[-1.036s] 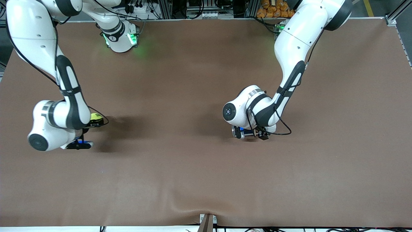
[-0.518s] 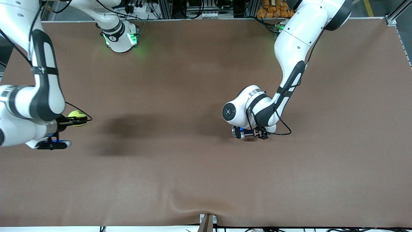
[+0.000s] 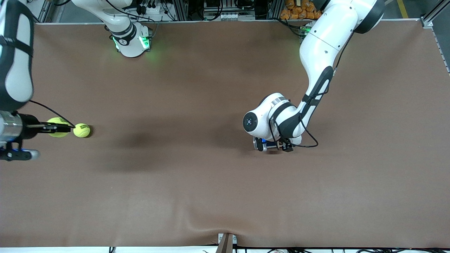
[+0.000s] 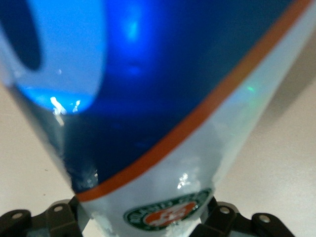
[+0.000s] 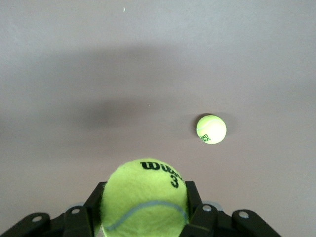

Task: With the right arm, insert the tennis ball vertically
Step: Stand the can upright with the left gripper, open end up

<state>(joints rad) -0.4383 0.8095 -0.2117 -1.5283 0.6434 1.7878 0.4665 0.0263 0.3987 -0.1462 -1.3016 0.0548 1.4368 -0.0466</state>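
Observation:
My right gripper [image 3: 56, 128] is shut on a yellow-green tennis ball [image 3: 58, 121], held up over the right arm's end of the table. In the right wrist view the held ball [image 5: 144, 197] sits between the black fingers [image 5: 195, 200]. A second tennis ball [image 3: 81, 130] lies on the brown mat beside it and also shows in the right wrist view [image 5: 211, 129]. My left gripper [image 3: 273, 145] is low at the table's middle, shut on a blue and white ball can [image 4: 163, 123] with an orange stripe. The can is mostly hidden under the arm in the front view.
The brown mat [image 3: 197, 189] covers the whole table, with a wrinkle at its edge nearest the front camera. The arm bases stand along the edge farthest from that camera.
My right arm has swung toward its end of the table and up, carrying the ball. A second ball now shows on the mat. The left arm has not moved.

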